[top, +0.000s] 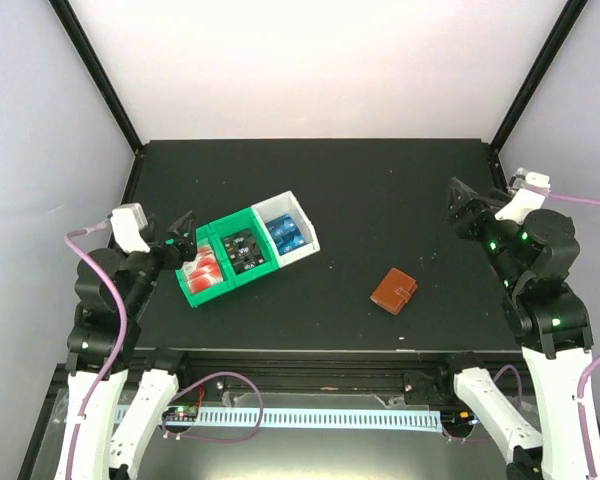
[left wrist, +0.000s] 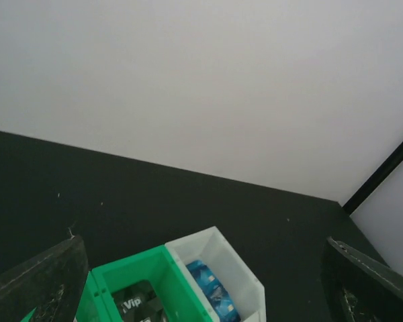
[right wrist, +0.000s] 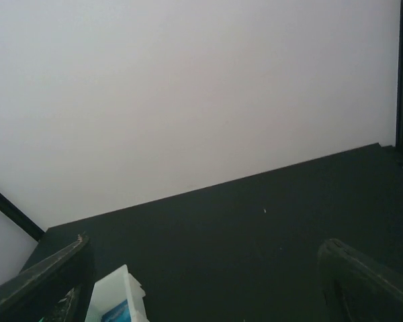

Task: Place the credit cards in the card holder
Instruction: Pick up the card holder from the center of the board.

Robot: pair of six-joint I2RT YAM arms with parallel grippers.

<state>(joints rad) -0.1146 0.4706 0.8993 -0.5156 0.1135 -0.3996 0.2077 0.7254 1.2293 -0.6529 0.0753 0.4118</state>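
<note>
Top external | L gripper jaws spread wide, empty, by tray left end | R gripper same, empty, far right | credit cards in tray | card holder closed, right of tray

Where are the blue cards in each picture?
Top external: left of middle, blue cards in the white bin.
Left wrist: bottom middle, inside that bin.
Right wrist: bottom left corner, only a blue sliver shows.
Shared landmark: the white bin.
</note>
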